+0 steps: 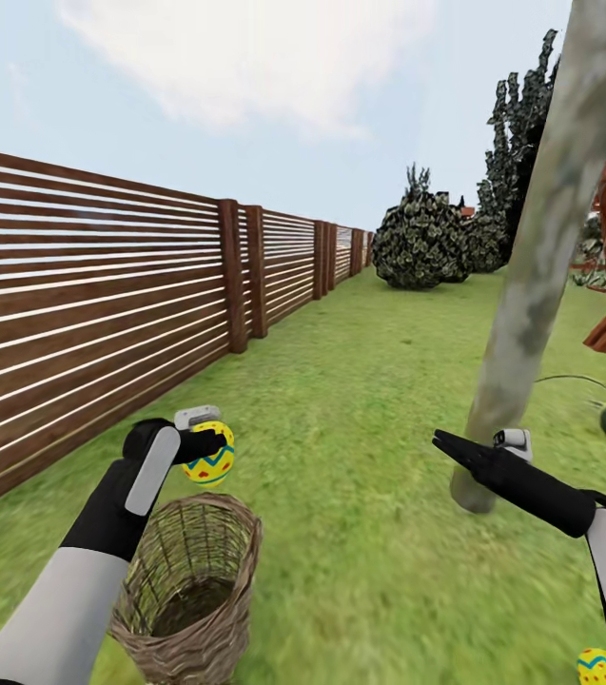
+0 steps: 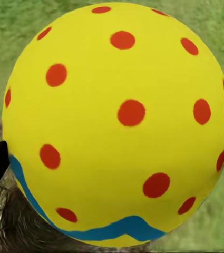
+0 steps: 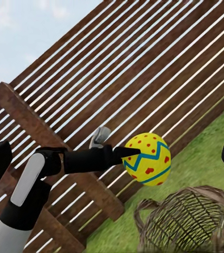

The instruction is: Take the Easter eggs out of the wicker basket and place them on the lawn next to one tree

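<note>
Easter egg [image 1: 210, 456] pinched in the left end effector [image 1: 209, 443] above the wicker basket [image 1: 188, 588] on the lawn [image 1: 360, 400]; second egg [image 1: 596, 665] lies by the tree [image 1: 540, 257]; right end effector [image 1: 448, 443], open and empty.

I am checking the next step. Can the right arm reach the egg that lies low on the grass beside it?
Probably yes. The egg lies on the grass close under the right arm, and the right gripper is open and holds nothing.
</note>
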Motion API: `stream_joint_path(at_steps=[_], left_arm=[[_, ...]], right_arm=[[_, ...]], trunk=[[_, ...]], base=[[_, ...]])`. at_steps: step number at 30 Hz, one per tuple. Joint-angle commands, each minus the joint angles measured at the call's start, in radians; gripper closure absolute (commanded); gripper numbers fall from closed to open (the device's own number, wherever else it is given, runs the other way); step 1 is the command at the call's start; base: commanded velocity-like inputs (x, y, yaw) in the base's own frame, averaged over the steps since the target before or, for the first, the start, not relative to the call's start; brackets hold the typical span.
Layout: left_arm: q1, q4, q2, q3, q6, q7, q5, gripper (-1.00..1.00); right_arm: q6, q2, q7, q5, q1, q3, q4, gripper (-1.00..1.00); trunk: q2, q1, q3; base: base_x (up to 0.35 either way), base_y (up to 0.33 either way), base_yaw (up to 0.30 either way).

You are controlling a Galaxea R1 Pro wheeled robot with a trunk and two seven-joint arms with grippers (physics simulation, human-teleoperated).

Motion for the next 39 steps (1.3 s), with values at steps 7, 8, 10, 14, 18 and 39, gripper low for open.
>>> stream_joint_path(at_steps=[7,8,10,14,18,39], left_arm=[[-0.001,-0.001,0.000,-0.002,0.001,0.012,0.002,1.00],[-0.001,-0.001,0.000,-0.002,0.001,0.012,0.001,1.00],[-0.001,-0.001,0.000,-0.002,0.001,0.013,0.000,1.00],[-0.001,-0.001,0.000,-0.002,0.000,0.014,0.000,1.00],[-0.001,0.000,0.000,-0.002,0.000,0.013,0.000,1.00],[-0.002,0.137,-0.021,-0.002,0.008,0.008,0.008,1.00]], right_arm=[[0.003,0.000,0.006,0.003,-0.001,-0.001,0.001,-1.00],[0.003,0.000,0.006,0.003,-0.001,-0.001,0.001,-1.00],[0.003,0.000,0.006,0.003,-0.001,-0.001,0.001,-1.00],[0.003,0.000,0.006,0.003,-0.001,-0.002,0.001,-1.00],[0.003,0.000,0.006,0.003,-0.001,-0.003,0.001,-1.00],[0.003,0.000,0.007,0.004,-0.001,-0.005,0.004,-1.00]], trunk=[[0.000,-0.001,0.008],[0.000,-0.001,0.009],[0.000,-0.001,0.011],[0.000,-0.001,0.016],[0.000,-0.001,0.021],[0.091,-0.050,0.080]], base=[[-0.215,-0.234,-0.205],[-0.176,-0.273,-0.200],[-0.163,-0.281,-0.195],[-0.153,-0.288,-0.191],[-0.174,-0.278,-0.190],[-0.028,-0.031,-0.130]])
